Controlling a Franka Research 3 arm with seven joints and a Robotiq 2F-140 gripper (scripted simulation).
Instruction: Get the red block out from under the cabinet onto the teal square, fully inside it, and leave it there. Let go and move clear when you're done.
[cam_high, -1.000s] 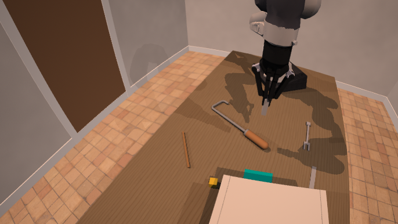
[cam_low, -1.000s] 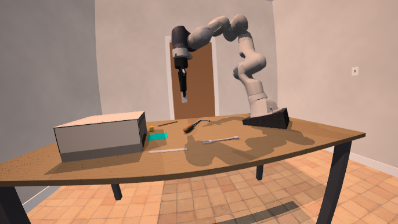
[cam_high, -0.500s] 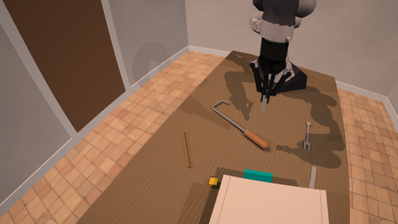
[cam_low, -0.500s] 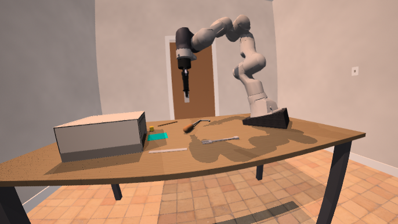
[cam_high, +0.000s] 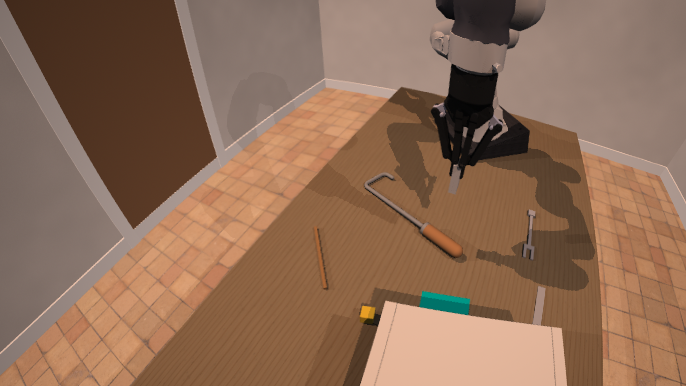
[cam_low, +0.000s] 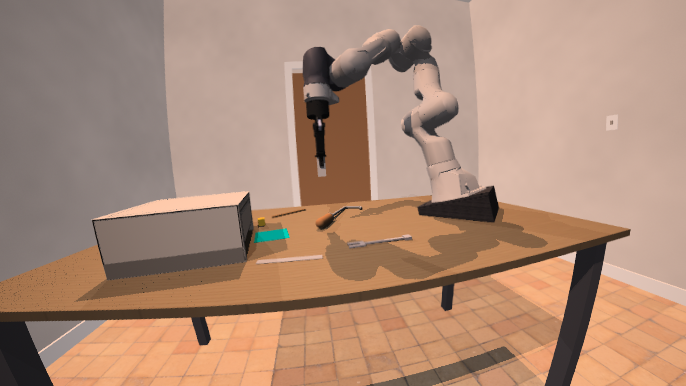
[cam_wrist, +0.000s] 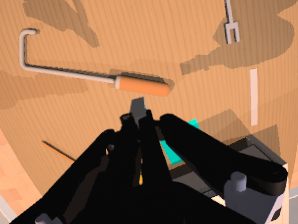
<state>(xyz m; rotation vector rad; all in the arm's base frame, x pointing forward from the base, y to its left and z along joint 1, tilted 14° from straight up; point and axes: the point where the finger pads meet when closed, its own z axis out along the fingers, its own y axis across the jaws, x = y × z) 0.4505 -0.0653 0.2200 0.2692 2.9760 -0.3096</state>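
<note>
We are looking at a wooden tabletop (cam_low: 525, 240) that is carrying several loose tools. A hook tool (cam_high: 400, 210) with an orange handle is lying near the middle, with its bent metal end pointing toward the arm's base (cam_low: 482, 210). A thin brown stick (cam_high: 320, 258) is lying well apart from it, nearer the edge on the door side. A small grey forked tool (cam_high: 529, 234) is resting on the other side of the hook tool, inside the arm's shadow, and a flat grey bar (cam_high: 539, 305) is lying just beside the cabinet's front corner. The cabinet (cam_low: 170, 235) is standing as an open-fronted pale box at one end of the tabletop, and it is hiding whatever is lying under it: we cannot see the red block in any view, so we cannot tell where exactly it is. The teal square (cam_high: 445, 302) is showing in front of the cabinet, partly covered from the top view by the cabinet's top edge, and nothing is lying on its visible part. A small yellow cube (cam_high: 367, 313) is sitting close to the cabinet's corner, near the teal square. Our hand (cam_high: 456, 172) is hanging high above the tabletop, between the base and the hook tool, with its fingers pressed together and holding nothing.
</note>
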